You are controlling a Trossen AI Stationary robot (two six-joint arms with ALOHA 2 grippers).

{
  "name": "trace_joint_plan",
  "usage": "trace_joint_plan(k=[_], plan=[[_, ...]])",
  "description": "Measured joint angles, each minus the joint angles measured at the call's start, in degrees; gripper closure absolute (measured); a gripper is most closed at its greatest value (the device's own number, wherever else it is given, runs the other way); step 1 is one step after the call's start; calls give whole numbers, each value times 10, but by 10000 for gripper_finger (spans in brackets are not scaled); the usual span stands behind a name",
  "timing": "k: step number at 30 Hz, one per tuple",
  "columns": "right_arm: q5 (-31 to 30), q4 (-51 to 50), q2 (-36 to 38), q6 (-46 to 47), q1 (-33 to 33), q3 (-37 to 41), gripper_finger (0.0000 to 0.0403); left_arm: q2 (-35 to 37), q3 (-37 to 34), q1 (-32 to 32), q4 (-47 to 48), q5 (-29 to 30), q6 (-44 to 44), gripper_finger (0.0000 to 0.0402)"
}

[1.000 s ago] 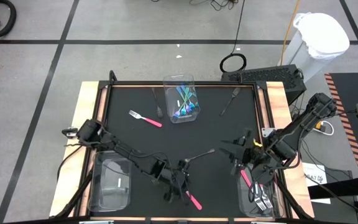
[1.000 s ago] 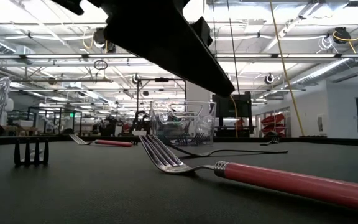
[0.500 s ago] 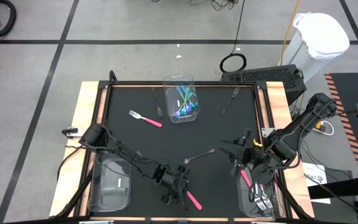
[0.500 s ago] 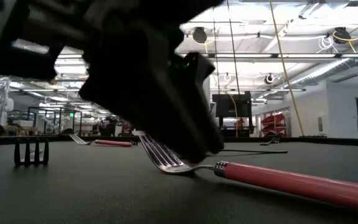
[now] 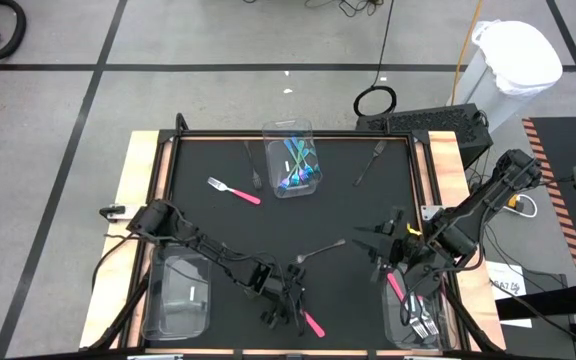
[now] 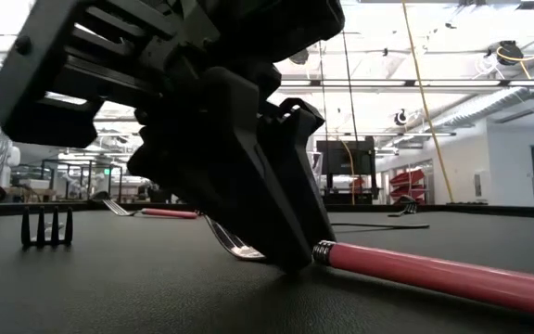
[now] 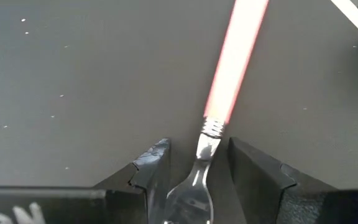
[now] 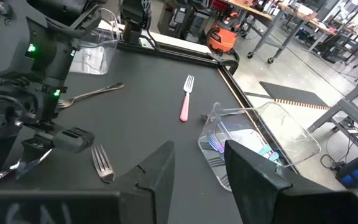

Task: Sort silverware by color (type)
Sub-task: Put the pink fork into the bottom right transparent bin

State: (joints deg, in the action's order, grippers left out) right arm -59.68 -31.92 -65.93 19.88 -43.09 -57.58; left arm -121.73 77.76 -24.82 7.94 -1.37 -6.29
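I see left gripper jaws open astride pink fork (near worktop's front edge) | right gripper jaws open, empty, right side, about halfway front to back

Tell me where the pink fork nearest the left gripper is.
In the high view the pink fork lies at the mat's near edge, centre, its silver head between the open fingers of the left gripper, between the two near bins.
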Motion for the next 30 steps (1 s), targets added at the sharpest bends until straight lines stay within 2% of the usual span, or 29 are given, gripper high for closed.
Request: trace_joint_plan(k=[5,19,24,30], plan=[[0,0,0,0,0,0,267,0,-3,2,1,-1,0,244],[0,0,0,0,0,0,267,2,-21,16,-5,-37,1,302],[0,0,0,-52,-4,0,267,2,-21,16,-4,-43,-1,339],[0,6,0,-57,-9,-4,267,2,-21,17,-2,-45,-1,388]])
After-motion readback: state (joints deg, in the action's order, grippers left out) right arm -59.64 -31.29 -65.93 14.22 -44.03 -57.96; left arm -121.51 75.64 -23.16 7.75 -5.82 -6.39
